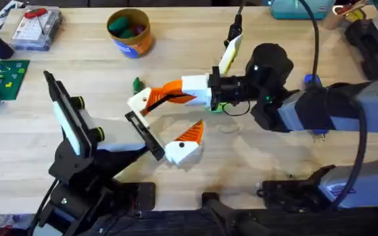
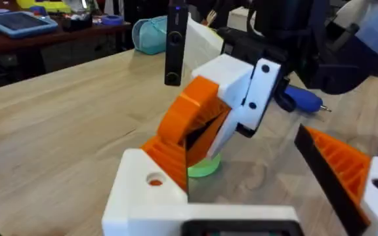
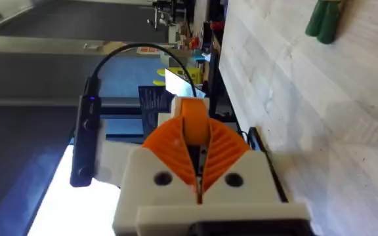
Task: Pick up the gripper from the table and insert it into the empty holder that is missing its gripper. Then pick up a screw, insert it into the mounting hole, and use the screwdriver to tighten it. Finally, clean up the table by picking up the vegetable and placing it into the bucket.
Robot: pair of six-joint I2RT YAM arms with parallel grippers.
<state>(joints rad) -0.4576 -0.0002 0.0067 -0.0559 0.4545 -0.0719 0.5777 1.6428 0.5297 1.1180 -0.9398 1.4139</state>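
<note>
With nothing in its shut pincer (image 1: pixel 166 92), the right arm hovers beside the holder (image 1: pixel 138 101); no writing reads.

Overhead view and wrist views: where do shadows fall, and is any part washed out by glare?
Overhead view: soft, faint shadows lie on the table beneath the right tool, with no hard edges. Left wrist view: even light, and a dim shadow on the wood under that tool. Right wrist view: a white, washed-out patch beside the tool, while the table is evenly lit.

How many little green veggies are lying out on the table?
1. The vegetable lies on the wood near the bucket. The right arm might hide others.
</note>
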